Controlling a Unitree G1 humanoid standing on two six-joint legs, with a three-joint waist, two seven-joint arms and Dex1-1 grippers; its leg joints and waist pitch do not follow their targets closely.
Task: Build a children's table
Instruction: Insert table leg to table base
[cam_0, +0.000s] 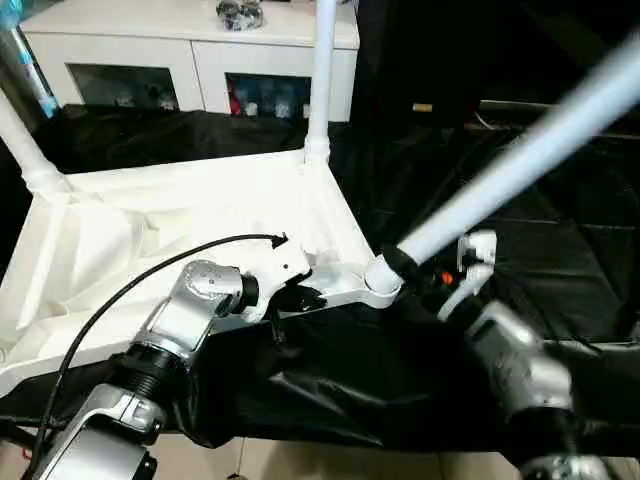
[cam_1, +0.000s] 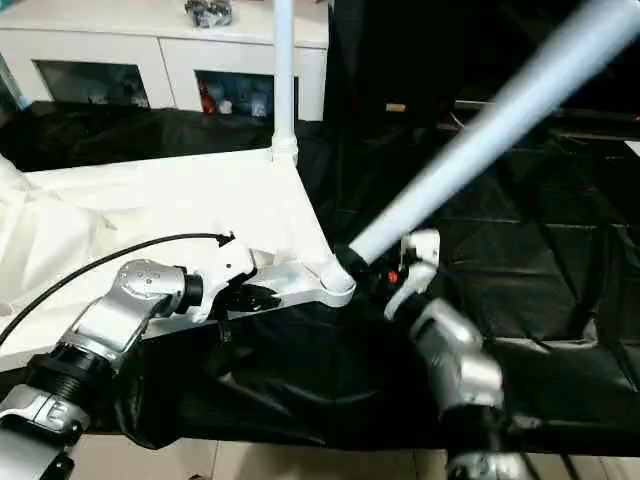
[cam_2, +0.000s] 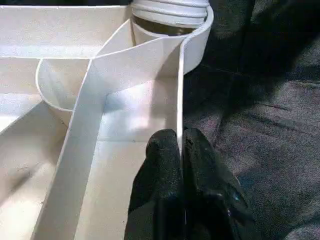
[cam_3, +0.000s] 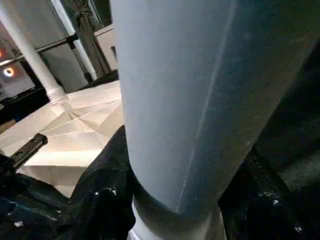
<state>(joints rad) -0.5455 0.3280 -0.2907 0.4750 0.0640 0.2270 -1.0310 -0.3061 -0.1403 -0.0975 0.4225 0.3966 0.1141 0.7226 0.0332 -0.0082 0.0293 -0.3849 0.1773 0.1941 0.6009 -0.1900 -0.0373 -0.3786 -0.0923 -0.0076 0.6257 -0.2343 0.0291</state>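
Note:
The children's table lies upside down: its white tabletop (cam_0: 170, 215) shows its ribbed underside on black cloth. One white leg (cam_0: 322, 70) stands upright in the far right corner socket and another (cam_0: 18, 135) in the far left. A third leg (cam_0: 520, 150) slants up to the right from the near right corner socket (cam_0: 380, 282). My right gripper (cam_0: 402, 262) is shut on this slanted leg (cam_3: 190, 100) just above the socket. My left gripper (cam_2: 181, 145) is shut on the tabletop's thin rim wall (cam_2: 178, 95), a short way left of that socket (cam_2: 170, 12).
A white cabinet (cam_0: 190, 45) with glass doors stands behind the work. Black cloth (cam_0: 540, 240) covers the surface around and to the right of the tabletop. A black cable (cam_0: 140, 275) arcs over my left forearm. Pale floor (cam_0: 300, 460) shows at the near edge.

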